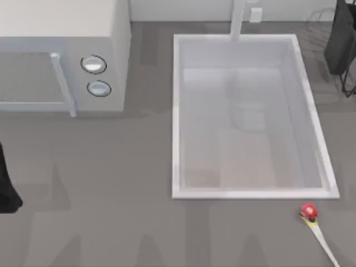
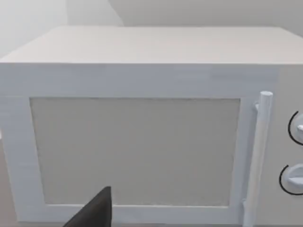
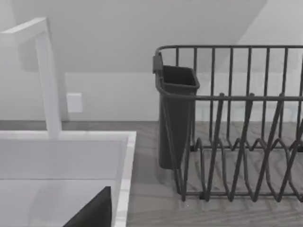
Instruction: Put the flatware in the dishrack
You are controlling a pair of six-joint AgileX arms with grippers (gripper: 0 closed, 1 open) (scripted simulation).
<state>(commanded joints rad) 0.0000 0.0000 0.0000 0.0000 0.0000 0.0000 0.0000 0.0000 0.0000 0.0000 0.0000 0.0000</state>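
Observation:
The flatware lies flat on the grey counter just in front of the sink's front right corner, its red head toward the sink and its cream handle running to the picture's lower right edge. The dishrack, dark wire with a dark cutlery cup, stands at the far right back, beside the sink. A dark part of my right gripper shows low in the right wrist view, facing the dishrack from a distance. My left arm sits at the table's left edge; its gripper faces the microwave.
A white microwave with a bar handle and two knobs fills the back left. The large white sink basin takes the middle, with a white faucet at its back rim. Grey counter lies open in front of both.

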